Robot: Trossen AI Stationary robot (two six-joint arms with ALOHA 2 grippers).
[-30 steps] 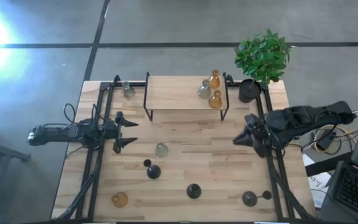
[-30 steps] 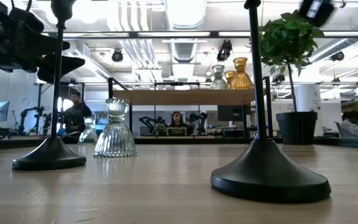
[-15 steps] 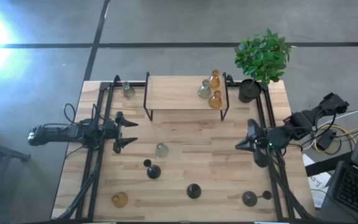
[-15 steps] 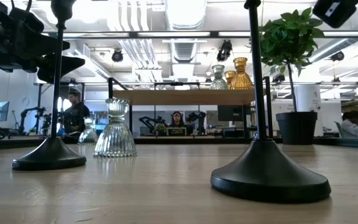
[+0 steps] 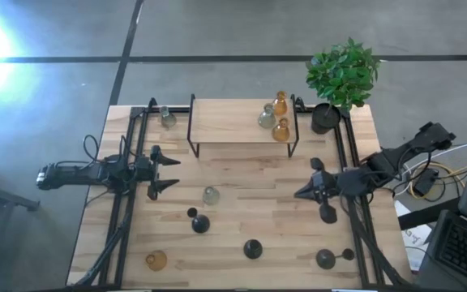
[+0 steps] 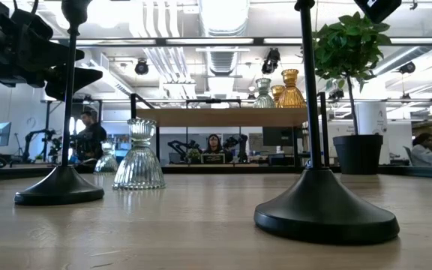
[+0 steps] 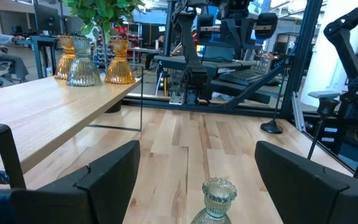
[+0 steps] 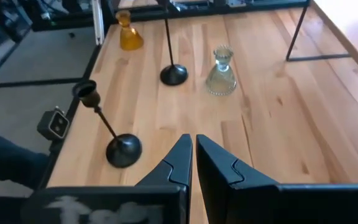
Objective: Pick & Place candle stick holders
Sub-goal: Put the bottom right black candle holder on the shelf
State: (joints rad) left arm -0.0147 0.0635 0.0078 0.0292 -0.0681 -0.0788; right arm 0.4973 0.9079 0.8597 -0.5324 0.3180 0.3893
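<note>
The right gripper [image 5: 305,193] hovered empty, fingers almost together, right of the clear glass holder [image 5: 210,195]. The left gripper [image 5: 169,173] waited wide open, empty, beside it.

Premises: an open-plan robotics lab or workshop. Evidence in the low view: exposed ceiling ducts [image 6: 223,52] and spotlights at upper centre, people seated at desks [image 6: 214,144] behind the wooden table [image 6: 201,225]. The left wrist view shows further robot arms [image 7: 353,68] at the right edge.
</note>
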